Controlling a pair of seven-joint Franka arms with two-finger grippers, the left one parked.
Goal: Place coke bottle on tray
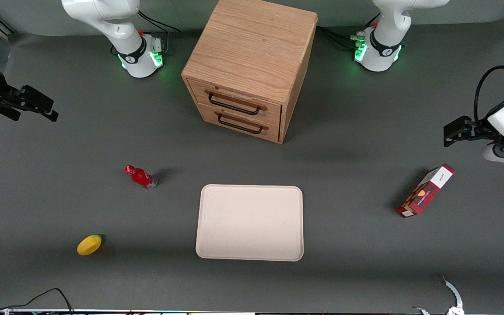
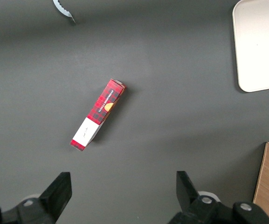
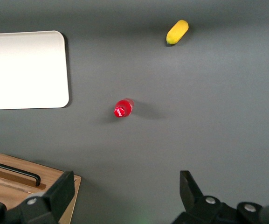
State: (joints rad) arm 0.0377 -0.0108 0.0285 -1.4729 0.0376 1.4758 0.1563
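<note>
1. Step in hand: approach. The pincer [image 1: 37,107], upper left of the front frame, is spread and empty.
2. The coke bottle [image 1: 140,176] stands on the counter [image 1: 348,245], left of centre, beside the tray [image 1: 250,222].
3. Next: descend over the bottle, then pinch it.

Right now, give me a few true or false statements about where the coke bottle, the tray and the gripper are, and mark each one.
1. The coke bottle stands on the table beside the tray. True.
2. The tray holds the yellow fruit. False: the tray is bare; the fruit lies on the table.
3. The gripper grips the bottle. False: it hangs open, apart from it.
4. Both cabinet drawers are shut. True.
5. The red-and-white carton lies toward the parked arm's end. True.
</note>
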